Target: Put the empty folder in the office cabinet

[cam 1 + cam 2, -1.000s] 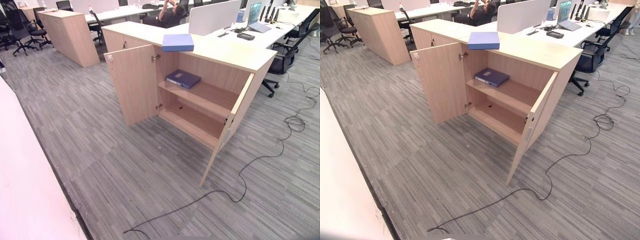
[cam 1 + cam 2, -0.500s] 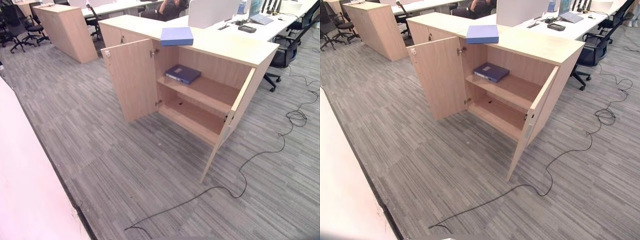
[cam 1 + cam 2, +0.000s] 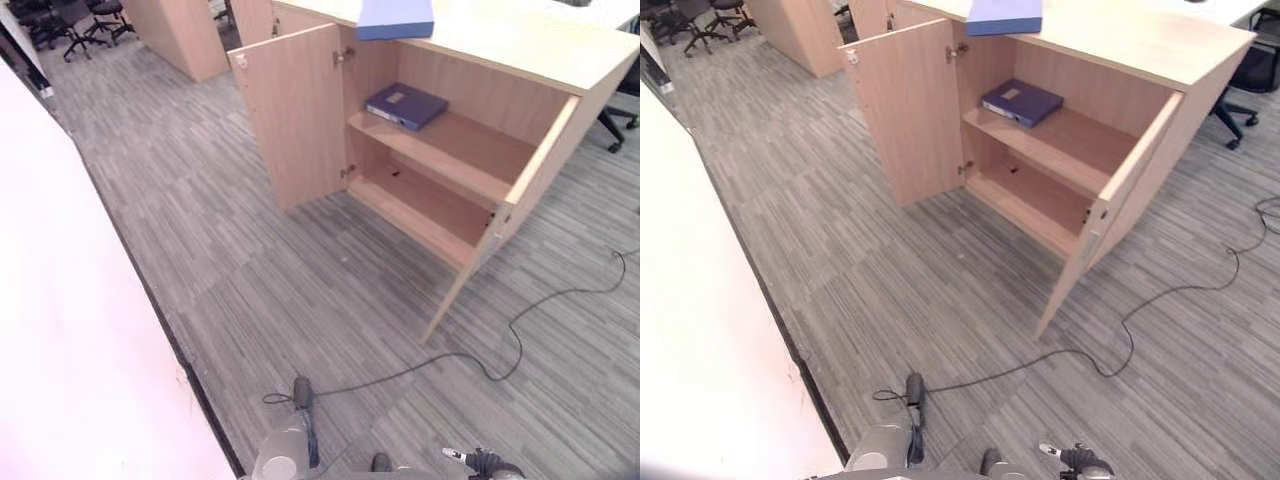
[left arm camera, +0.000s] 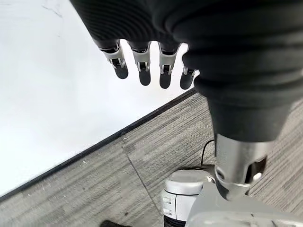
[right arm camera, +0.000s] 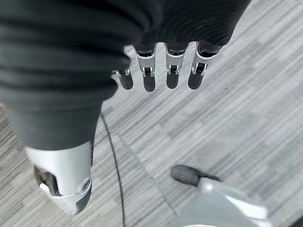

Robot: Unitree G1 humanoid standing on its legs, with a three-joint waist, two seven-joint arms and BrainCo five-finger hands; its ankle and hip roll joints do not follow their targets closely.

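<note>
Grey striped carpet [image 3: 300, 280] runs to a white wall [image 3: 70, 330] at 9 o'clock. At 1 o'clock the cabinet [image 3: 480, 200] stands open, a folder [image 3: 405, 105] on its upper shelf, another [image 3: 395, 18] on top. Left robot hand [image 4: 147, 71] and right robot hand [image 5: 161, 71] hang relaxed, holding nothing.

You see the light blue folder [image 3: 396, 18] on the cabinet top [image 3: 520, 40] cut off by the far edge of the view, so its full outline is lost. The cabinet's left end runs out of frame too. The label on the dark blue folder [image 3: 406, 105] is too small for you to read.
</note>
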